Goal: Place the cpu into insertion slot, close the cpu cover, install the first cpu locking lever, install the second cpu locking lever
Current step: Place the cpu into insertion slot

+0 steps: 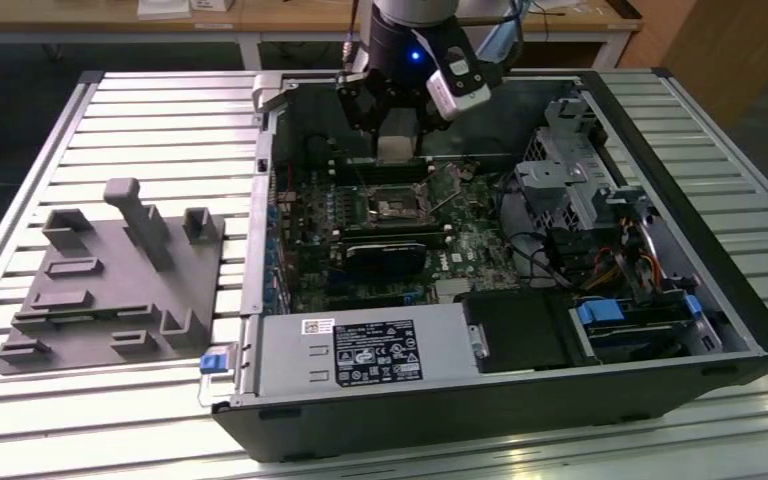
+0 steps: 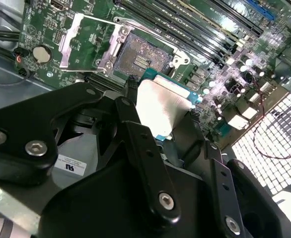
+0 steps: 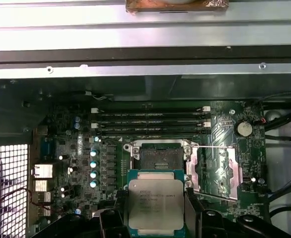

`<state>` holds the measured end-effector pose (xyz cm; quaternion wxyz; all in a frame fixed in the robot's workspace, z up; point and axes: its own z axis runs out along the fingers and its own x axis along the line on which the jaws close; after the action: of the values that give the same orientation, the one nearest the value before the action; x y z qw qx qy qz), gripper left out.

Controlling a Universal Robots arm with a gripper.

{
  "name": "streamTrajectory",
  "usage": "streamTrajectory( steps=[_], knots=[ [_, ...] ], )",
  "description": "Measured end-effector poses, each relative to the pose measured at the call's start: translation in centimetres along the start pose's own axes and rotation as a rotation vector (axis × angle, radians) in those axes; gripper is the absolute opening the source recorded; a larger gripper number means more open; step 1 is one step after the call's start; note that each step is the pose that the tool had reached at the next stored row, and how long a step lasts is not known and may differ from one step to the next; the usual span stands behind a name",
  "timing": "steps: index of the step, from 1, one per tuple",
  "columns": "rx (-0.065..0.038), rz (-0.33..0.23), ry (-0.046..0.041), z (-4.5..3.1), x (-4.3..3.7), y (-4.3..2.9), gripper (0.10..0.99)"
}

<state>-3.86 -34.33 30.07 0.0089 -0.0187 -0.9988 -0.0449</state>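
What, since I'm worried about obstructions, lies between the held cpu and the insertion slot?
Only the slot's own metal rim: in the first wrist view the cpu, held in the gripper, sits right beside the open insertion slot with nothing else between.

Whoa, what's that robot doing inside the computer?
The robot arm's tool is reaching into the open computer case and pinching a small silver chip by its sides. It holds the chip over the green board, close to the square socket where the chip belongs. The socket's metal cover is flipped open to one side. The socket is bare, so the chip is not in yet.
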Motion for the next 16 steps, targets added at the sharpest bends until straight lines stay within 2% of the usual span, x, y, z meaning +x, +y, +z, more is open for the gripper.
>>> streamTrajectory(
  steps=[3,16],
  knots=[
    [-0.001,0.037,-0.0034,0.17,0.0,-0.01,0.533],
    [-0.005,0.274,-0.0246,0.73,-0.01,-0.06,0.533]
  ],
)
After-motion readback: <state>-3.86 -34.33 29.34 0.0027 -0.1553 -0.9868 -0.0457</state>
